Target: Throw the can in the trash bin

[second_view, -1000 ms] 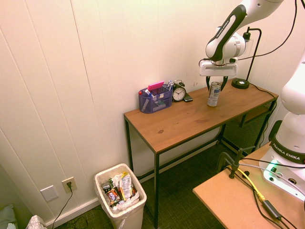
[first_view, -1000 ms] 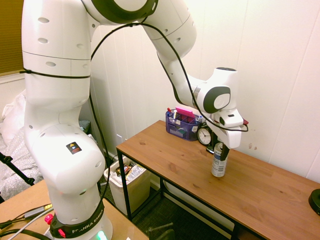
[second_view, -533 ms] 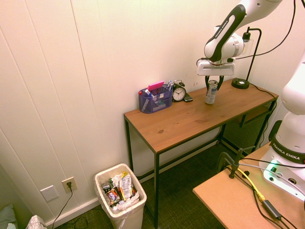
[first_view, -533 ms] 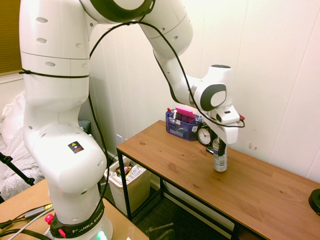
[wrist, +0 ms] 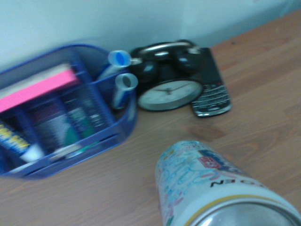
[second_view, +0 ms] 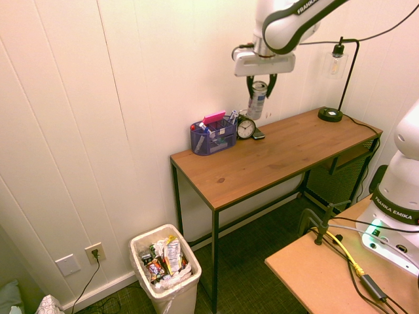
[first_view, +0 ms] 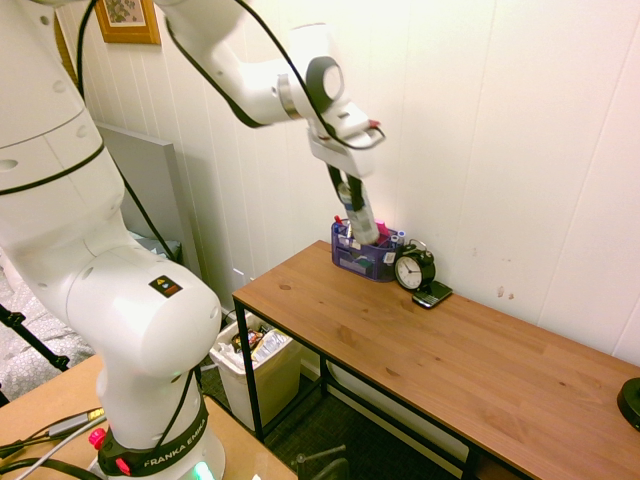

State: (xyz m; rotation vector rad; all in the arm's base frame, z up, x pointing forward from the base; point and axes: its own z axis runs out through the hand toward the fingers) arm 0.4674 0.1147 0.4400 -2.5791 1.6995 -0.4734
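Currently claw (second_view: pixel 262 86) pinching can (second_view: pixel 257 101) near its top, can tilted; poss. slip if swung fast to bin (second_view: pixel 166 269) — 7 o'clock in 2nd ext. view.

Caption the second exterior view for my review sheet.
Claw grips the tilted can above the desk; trash bin stands beyond the desk's end.

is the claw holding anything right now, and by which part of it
Yes, the can: the claw has it by its upper end, near the silver top, held above the desk.
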